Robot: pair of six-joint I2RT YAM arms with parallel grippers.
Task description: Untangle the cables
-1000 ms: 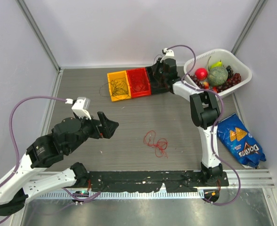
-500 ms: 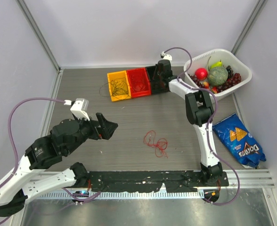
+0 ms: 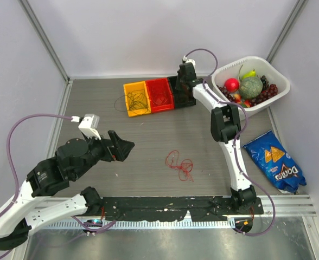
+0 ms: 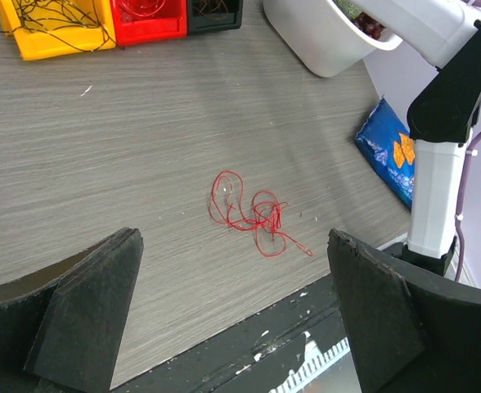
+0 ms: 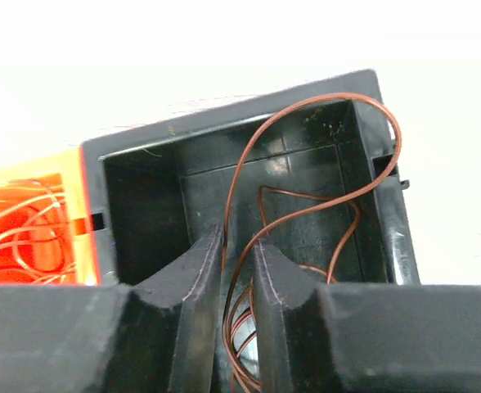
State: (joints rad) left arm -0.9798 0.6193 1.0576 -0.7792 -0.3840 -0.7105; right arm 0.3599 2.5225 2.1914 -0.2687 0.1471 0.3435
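Now, your right gripper (image 5: 239, 236) holds its matte black, wedge-shaped fingers (image 5: 187, 286) only a narrow slit apart over the glossy black bin (image 5: 306, 176) at 12 o'clock on the table. A hair-thin brown cable (image 5: 239, 160) threads that slit and arcs in a springy loop inside the bin, though you cannot tell whether the pads touch it. Your left gripper (image 4: 232, 237) is spread wide and holds nothing, hovering at 8 o'clock above the grey wood-grain table (image 4: 101, 147), while the red cable (image 4: 253, 217) lies in a loose curly knot near 6 o'clock.
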